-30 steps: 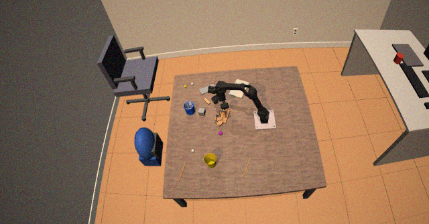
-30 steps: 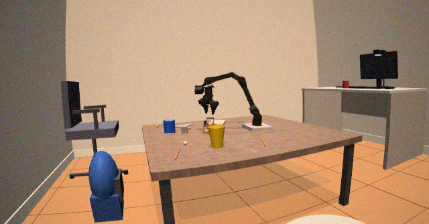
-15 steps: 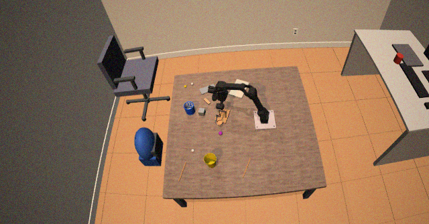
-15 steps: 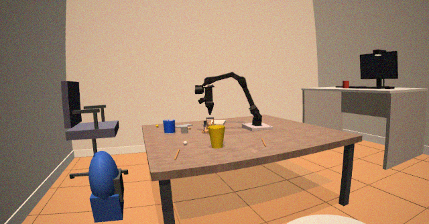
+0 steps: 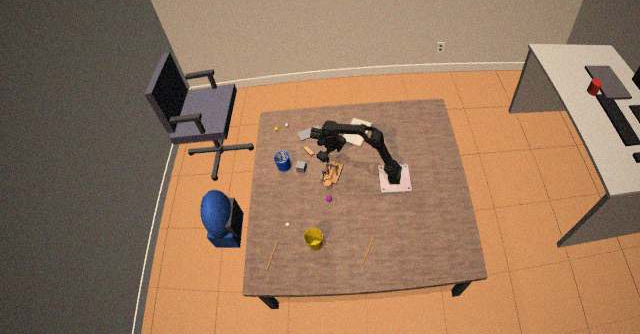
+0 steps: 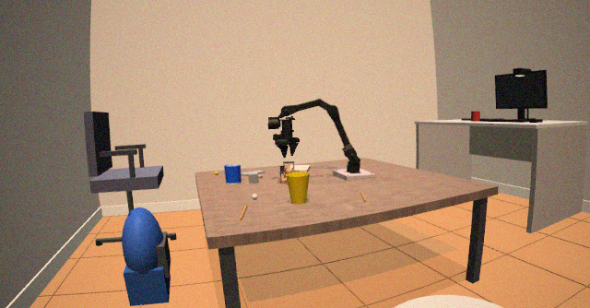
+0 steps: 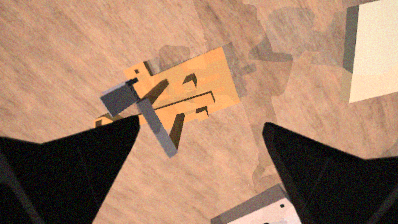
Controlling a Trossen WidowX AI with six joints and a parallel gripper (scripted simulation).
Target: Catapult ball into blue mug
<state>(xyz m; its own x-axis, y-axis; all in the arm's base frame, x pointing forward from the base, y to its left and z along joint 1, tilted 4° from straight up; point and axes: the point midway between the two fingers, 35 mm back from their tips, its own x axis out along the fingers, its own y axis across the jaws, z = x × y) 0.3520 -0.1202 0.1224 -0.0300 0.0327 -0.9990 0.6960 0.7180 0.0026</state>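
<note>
The arm reaches out from its white base plate [image 6: 366,174] on the bench [image 6: 415,193], and its pincer [image 6: 289,151] hangs fingers-down and spread above the wooden catapult [image 6: 287,168]. A yellow cup [image 6: 298,187] stands in front of the catapult, the blue mug [image 6: 232,173] further left, and a white ball [image 6: 254,196] lies between them.

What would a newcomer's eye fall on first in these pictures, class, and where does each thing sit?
The black arm arches up from its base plate and hangs its open, empty gripper high above the small orange catapult mid-table. A yellow cup stands near the front edge, and the blue mug stands towards the chair side.
</note>
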